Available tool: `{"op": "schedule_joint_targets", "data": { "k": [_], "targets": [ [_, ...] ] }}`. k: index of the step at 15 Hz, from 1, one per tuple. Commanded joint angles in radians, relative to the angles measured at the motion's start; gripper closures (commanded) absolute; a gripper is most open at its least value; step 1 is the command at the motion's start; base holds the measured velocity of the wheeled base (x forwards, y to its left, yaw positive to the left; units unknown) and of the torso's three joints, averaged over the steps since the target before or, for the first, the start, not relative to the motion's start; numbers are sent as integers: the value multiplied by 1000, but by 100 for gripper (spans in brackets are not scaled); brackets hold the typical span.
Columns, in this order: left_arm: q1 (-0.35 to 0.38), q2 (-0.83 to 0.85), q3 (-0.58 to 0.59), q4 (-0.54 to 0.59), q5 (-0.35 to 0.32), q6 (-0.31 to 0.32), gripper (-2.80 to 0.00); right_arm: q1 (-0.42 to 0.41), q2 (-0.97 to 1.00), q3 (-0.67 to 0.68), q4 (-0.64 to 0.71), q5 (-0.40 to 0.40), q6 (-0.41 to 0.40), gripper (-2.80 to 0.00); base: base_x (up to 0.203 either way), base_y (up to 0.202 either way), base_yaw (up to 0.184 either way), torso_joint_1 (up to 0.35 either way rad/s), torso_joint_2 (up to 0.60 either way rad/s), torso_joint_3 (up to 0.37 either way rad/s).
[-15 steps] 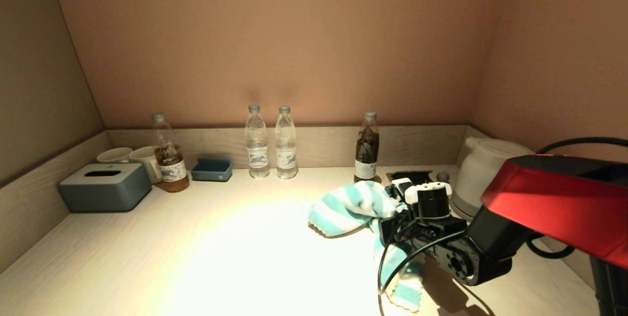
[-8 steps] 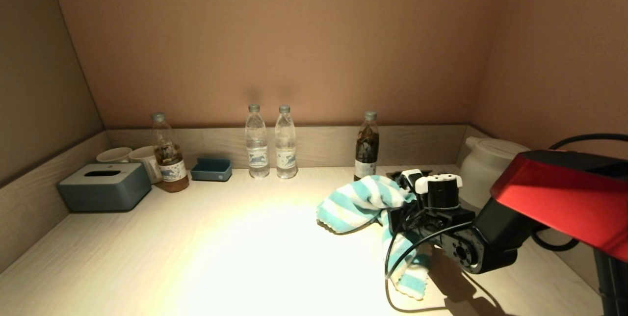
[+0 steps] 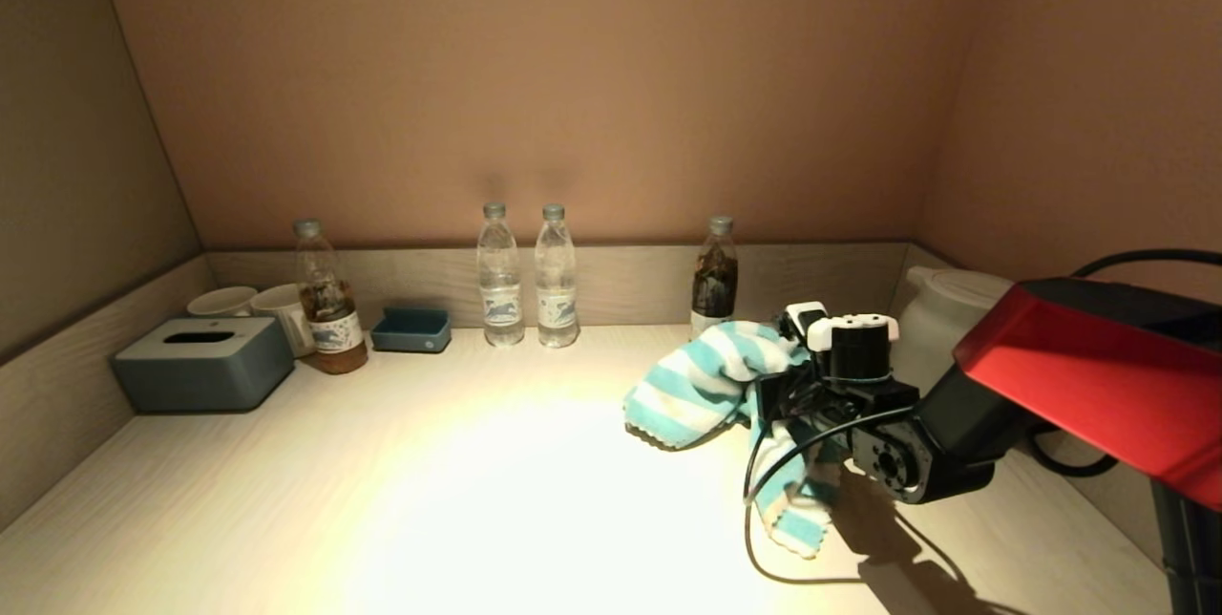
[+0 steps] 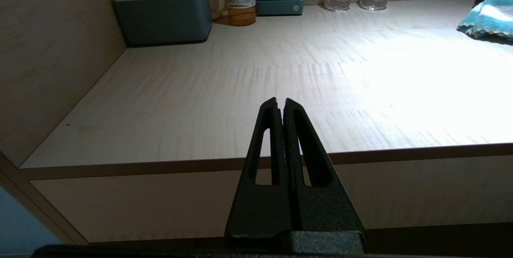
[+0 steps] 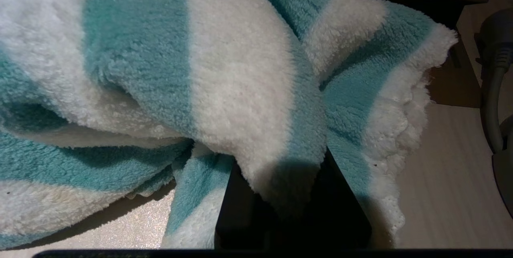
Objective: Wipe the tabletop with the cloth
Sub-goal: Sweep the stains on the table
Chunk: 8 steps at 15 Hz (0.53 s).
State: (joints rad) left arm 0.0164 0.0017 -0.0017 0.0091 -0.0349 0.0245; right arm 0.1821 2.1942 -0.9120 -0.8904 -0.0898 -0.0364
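A pale wood-grain counter (image 3: 382, 500) fills the lower half of the head view, boxed in by a low wooden upstand at the back and sides and by plain tan walls above. A bright pool of light falls on its middle, leaving the corners dim.

At right of centre the right hand (image 3: 778, 391) is clamped on a teal-and-white striped cloth (image 3: 702, 381), which bunches in front of it and trails a strip down to the counter in the lower right. In the right wrist view the cloth (image 5: 200, 89) covers nearly the whole frame, draped over the dark fingers (only their base shows).

The left hand (image 4: 280, 103) is out of the head view; its own camera shows it hanging just off the counter's front edge, fingers pressed together on nothing.

Along the back, from the left of the frame: a grey-blue tissue box (image 3: 202, 363), two white mugs (image 3: 256, 307), a bottle of amber drink (image 3: 327, 310), a small blue tray (image 3: 411, 329), two clear water bottles (image 3: 527, 276) and a dark-filled bottle (image 3: 716, 286) just behind the cloth. A white kettle (image 3: 940, 319) stands at the right edge, partly behind the red arm casing.
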Motion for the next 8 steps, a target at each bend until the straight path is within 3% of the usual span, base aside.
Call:
{"op": "schedule_joint_targets", "data": {
  "k": [1,8],
  "targets": [
    [0,0,0,0,0,0,0,0,-4,-15,-7,-2,0,0,0,0,0,0,0,0],
    [0,0,0,0,0,0,0,-3,39,-84,35,-23,-2,0,0,0,0,0,0,0]
  ]
}}
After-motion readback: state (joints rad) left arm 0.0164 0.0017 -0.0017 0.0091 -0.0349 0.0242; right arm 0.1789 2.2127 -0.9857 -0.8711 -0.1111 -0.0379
